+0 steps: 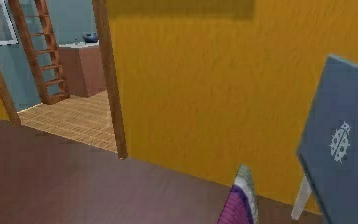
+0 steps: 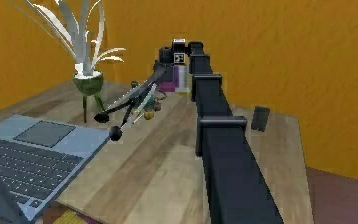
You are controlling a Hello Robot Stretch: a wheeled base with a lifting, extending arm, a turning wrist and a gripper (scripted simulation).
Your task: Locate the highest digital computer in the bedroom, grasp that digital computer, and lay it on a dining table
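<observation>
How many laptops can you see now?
1. An open laptop sits on the wooden table, arm side view's lower left; its lid likely reappears at the forward view's right edge. Others may be hidden.

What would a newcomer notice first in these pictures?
The dark arm cuts up the arm side view across a wooden table, with an open laptop at lower left and a white-leaved plant behind it. In the forward view, a bright orange wall stands beside a doorway on the left.
</observation>
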